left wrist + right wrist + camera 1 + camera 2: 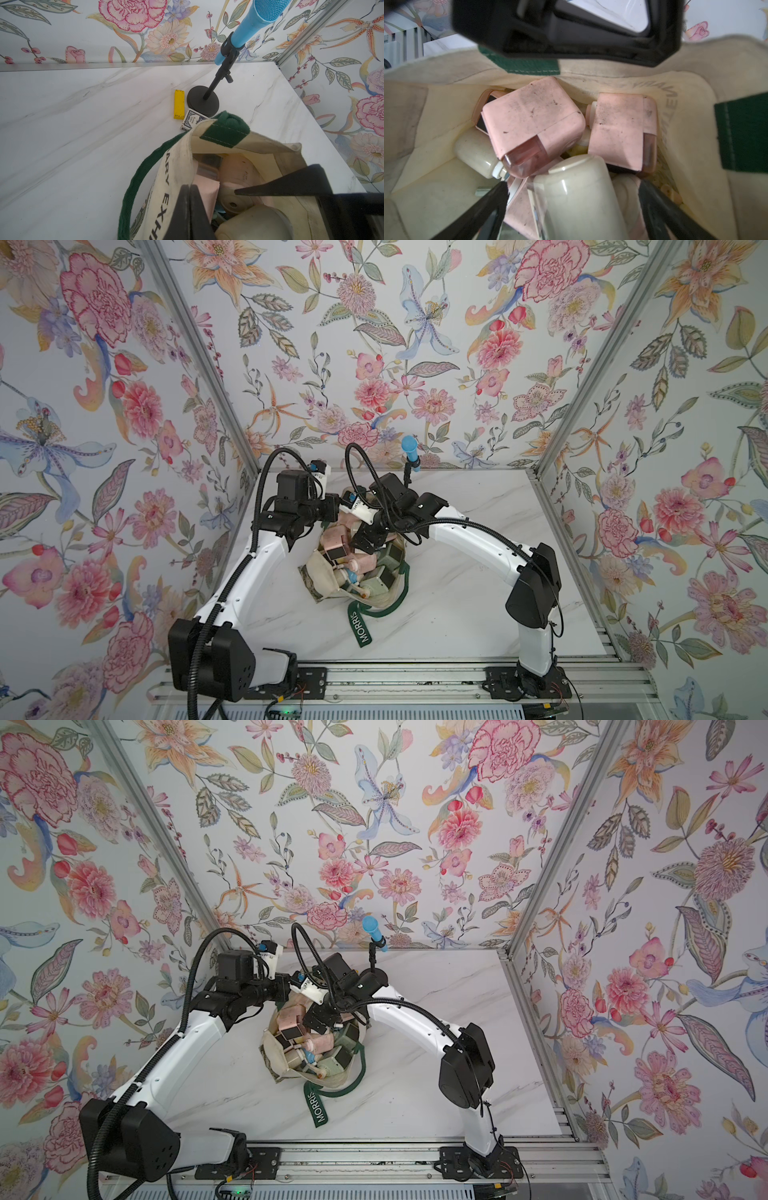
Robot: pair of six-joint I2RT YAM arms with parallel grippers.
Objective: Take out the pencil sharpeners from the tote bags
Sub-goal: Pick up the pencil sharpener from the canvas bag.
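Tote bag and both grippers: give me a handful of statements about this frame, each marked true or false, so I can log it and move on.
1. The right gripper stands open inside the tote bag. True.
2. The left gripper hangs open, clear of the bag. False: it is shut on the bag's rim.
3. Several pencil sharpeners lie outside the bag. False: those in view sit inside it.
4. A yellow bar and a playing-card box lie beside the microphone stand's base. True.
5. The microphone is red. False: it is blue.
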